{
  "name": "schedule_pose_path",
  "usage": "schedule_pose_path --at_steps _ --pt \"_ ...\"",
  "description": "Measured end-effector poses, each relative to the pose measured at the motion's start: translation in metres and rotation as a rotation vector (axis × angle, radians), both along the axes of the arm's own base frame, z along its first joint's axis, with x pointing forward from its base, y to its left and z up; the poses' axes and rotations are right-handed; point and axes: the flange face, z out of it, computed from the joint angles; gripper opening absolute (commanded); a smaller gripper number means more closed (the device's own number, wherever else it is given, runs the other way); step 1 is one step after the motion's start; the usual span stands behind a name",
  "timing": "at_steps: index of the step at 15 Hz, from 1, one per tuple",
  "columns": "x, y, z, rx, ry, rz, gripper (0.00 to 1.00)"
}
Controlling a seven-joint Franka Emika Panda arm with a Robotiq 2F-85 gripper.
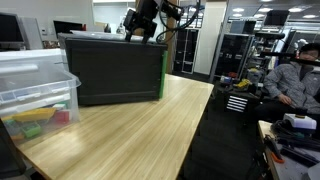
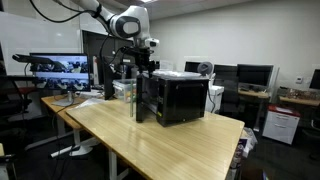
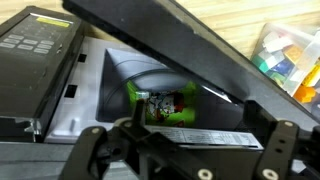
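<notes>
A black box-shaped appliance (image 1: 115,70) stands on a light wooden table (image 1: 140,140); it shows in both exterior views (image 2: 175,98). My gripper (image 1: 143,25) hovers just above its top at the front edge. In the wrist view the appliance's dark door stands open at a slant, with a keypad panel (image 3: 35,45) at the left. Behind the door a grey cavity holds a green packet with a printed picture (image 3: 165,105). My gripper's fingers (image 3: 185,150) are spread wide, open and empty, right over the cavity.
A clear plastic bin with colourful items (image 1: 35,90) stands next to the appliance, also in the wrist view (image 3: 290,55). A person sits at a desk beyond the table (image 1: 295,75). Monitors (image 2: 60,68) and desks stand behind the table (image 2: 160,145).
</notes>
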Motion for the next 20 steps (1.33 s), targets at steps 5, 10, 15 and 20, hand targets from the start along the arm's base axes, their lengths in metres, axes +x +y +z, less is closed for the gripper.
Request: schedule_pose_path --at_steps 5,10,15,20 --pt "-0.025 0.023 0.022 -0.020 -0.025 0.100 1.00" --pt "-0.052 0.036 0.033 -0.038 -0.026 0.140 1.00" --pt "-0.067 0.025 0.025 -0.041 -0.004 0.131 1.00" --pt "-0.071 0.015 0.016 -0.051 0.006 0.144 1.00"
